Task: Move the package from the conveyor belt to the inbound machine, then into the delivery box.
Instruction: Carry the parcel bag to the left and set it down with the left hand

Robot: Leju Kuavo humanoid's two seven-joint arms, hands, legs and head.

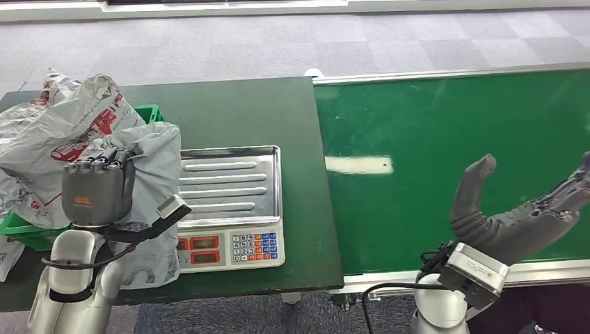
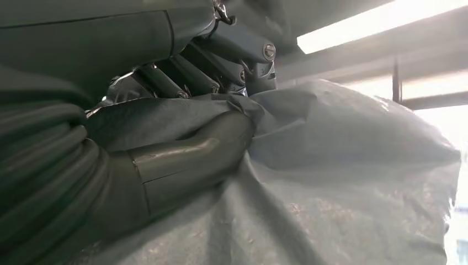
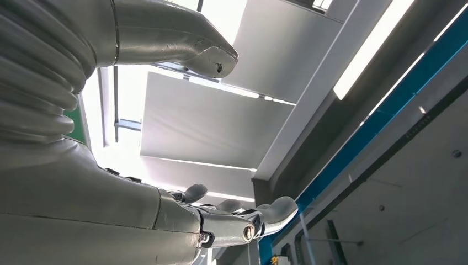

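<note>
Gripping grey package (image 1: 149, 163) in left hand (image 1: 94, 189), right hand (image 1: 518, 209) spread, holding nothing

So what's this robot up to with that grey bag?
The robot's left hand grips a grey plastic package, holding it at the left edge of a scale with a steel tray. Just beyond is a green box piled with more printed bags. The right hand hangs open, palm up, over the green conveyor belt, which carries only a white label.
</note>
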